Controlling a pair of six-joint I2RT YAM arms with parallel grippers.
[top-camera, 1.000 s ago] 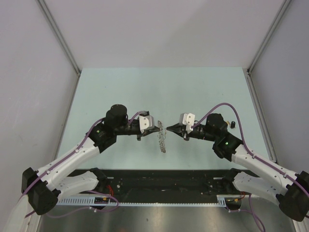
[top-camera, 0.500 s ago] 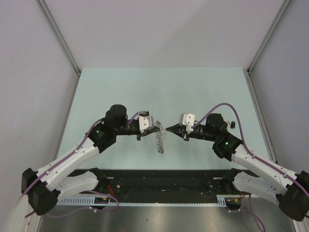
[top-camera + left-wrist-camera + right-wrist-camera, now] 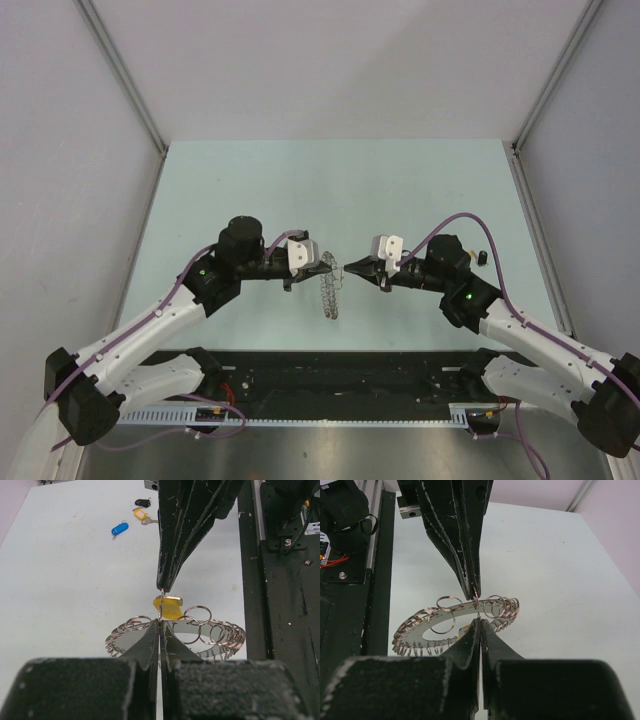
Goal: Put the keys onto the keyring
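The keyring (image 3: pixel 328 292), a flat silvery ring hung with several small split rings, hangs in the air between my grippers; it also shows in the left wrist view (image 3: pixel 220 636) and the right wrist view (image 3: pixel 432 625). My left gripper (image 3: pixel 322 268) (image 3: pixel 160 625) is shut on a thin split ring at its top edge. My right gripper (image 3: pixel 349 268) (image 3: pixel 479 622) is shut on the same thin ring from the other side, tip to tip with the left. A yellow key (image 3: pixel 168 608) hangs right at that ring; a sliver of it shows in the right wrist view (image 3: pixel 465 628).
A blue key (image 3: pixel 119 528), another yellow key (image 3: pixel 140 514) and a black key (image 3: pixel 142 502) lie on the pale table to the right, behind my right arm. The black key also shows from above (image 3: pixel 483 257). The black base rail (image 3: pixel 340 375) runs along the near edge.
The hanging keyring has swung slightly to the left under the grippers. Both arms have stayed nearly still, tips together.
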